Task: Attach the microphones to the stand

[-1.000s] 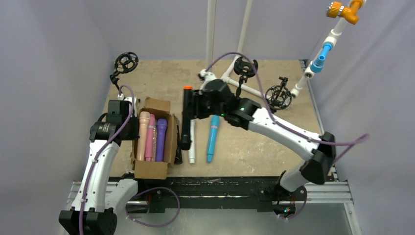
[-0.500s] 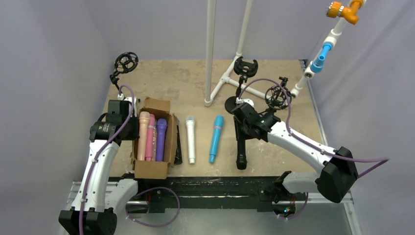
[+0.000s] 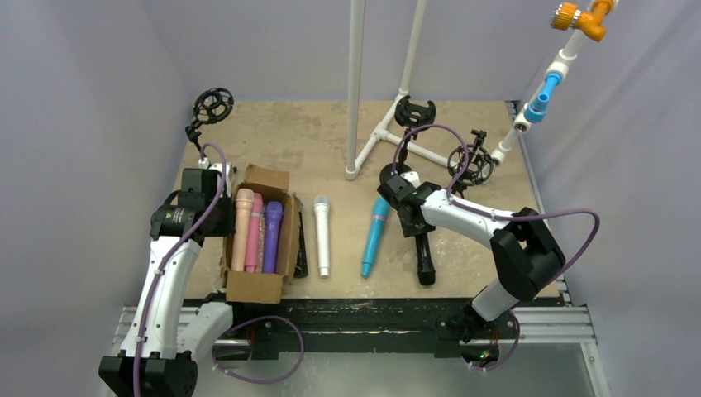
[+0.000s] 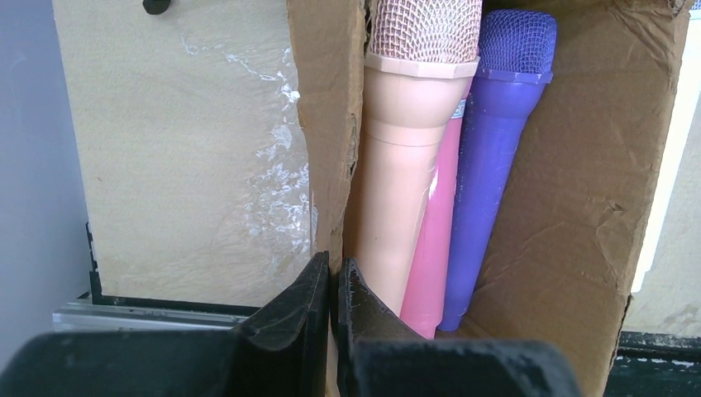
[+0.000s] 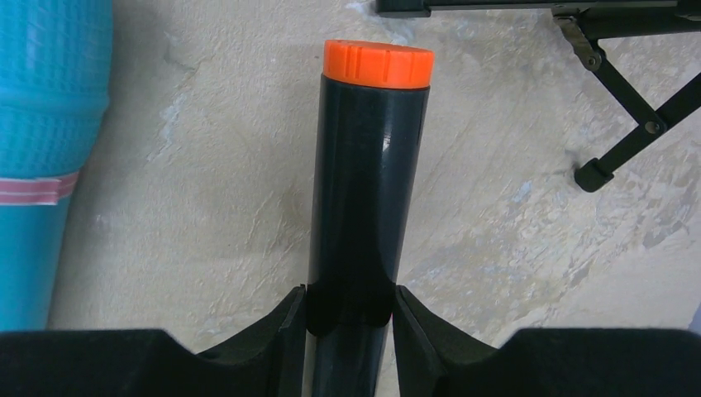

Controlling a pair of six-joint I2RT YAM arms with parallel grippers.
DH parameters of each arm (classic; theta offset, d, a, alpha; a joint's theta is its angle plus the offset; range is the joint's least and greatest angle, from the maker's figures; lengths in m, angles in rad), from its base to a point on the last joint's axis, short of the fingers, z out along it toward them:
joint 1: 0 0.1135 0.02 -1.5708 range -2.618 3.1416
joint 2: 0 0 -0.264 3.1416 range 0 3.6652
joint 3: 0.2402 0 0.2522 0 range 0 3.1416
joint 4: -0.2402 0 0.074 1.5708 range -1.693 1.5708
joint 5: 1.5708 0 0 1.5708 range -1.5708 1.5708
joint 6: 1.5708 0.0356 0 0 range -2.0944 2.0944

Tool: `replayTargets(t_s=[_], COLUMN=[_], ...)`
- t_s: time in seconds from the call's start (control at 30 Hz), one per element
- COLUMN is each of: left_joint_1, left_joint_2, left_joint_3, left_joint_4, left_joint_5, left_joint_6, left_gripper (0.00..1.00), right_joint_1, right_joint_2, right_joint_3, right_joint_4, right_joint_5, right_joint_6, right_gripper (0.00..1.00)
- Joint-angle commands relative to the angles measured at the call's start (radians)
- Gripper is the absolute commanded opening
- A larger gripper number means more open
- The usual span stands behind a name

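progress nil by my reading: black microphone (image 5: 368,190) held by my right gripper (image 5: 349,304), jaws half closed on its body, low at the tan table (image 3: 281,141), blue microphone (image 3: 374,236) and white microphone (image 3: 321,236) loose beside it, three more microphones (image 3: 255,231) in the cardboard box (image 4: 579,207) whose wall my left gripper (image 4: 333,281) pinches shut, stand clips (image 3: 414,112) empty, lilac walls (image 3: 83,83) around.

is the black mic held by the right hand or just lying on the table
Held. In the right wrist view the right hand is shut on the black mic, a finger against each side.

Glossy black microphone (image 5: 364,190), creased cardboard box (image 4: 579,207), rough tabletop (image 5: 207,207)
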Motion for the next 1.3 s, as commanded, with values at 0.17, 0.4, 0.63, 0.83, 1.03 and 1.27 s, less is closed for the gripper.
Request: replayTargets(t_s=[0.17, 0.4, 0.63, 0.83, 1.03, 1.27], left_joint_1=[-0.004, -0.003, -0.003, -0.004, -0.004, -0.004], left_joint_2=[-0.019, -0.027, -0.030, -0.035, -0.039, -0.033], left_joint_3=[0.075, 0.082, 0.092, 0.094, 0.090, 0.082], left_joint_4=[0.044, 0.034, 0.033, 0.031, 0.026, 0.028], left_joint_5=[0.032, 0.044, 0.043, 0.043, 0.037, 0.046], left_joint_6=[0.005, 0.001, -0.018, -0.026, -0.032, -0.042], left_gripper=[0.00, 0.00, 0.00, 0.00, 0.00, 0.00], right_joint_1=[-0.011, 0.040, 0.307, 0.414, 0.439, 0.448], right_joint_2=[-0.020, -0.140, -0.095, 0.131, 0.380, 0.451], right_joint_3=[0.073, 0.176, 0.400, 0.718, 0.949, 0.860], right_joint_4=[0.069, 0.087, 0.136, 0.163, 0.158, 0.458], right_joint_5=[-0.010, -0.070, -0.152, -0.262, -0.385, -0.557], right_joint_6=[-0.011, 0.010, 0.106, 0.113, 0.102, 0.189], right_gripper=[0.70, 0.74, 0.67, 0.68, 0.67, 0.66])
